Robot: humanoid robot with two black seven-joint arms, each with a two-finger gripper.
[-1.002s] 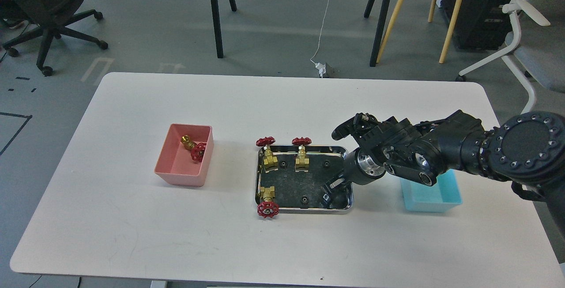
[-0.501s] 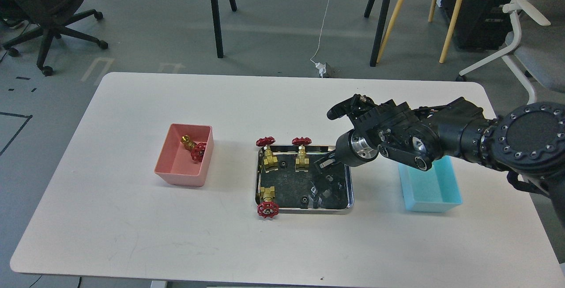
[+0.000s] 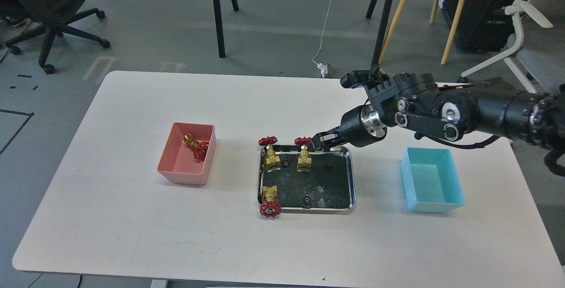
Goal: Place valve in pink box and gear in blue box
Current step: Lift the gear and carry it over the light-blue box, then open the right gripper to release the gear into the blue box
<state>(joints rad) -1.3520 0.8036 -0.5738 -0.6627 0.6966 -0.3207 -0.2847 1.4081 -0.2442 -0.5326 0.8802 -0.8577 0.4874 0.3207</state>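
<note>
Our right gripper [image 3: 318,141] hangs over the far edge of the steel tray [image 3: 351,177], well above the red handwheel of the nearest valve [image 3: 303,155]; it is dark and seen partly end-on, so we cannot tell whether its fingers are apart or together, or whether a gear rides between them. Our left arm is out of view. One valve already lies in the pink box [image 3: 170,171], three stand or lie in the tray, and three gears show on the tray floor, one of them the gear [image 3: 328,163] well below the fingers. We see nothing in the blue box [image 3: 454,199]. Judging from here, there is little risk of a sideways brush: the gripper is well above that handwheel and rising away from the tray
</note>
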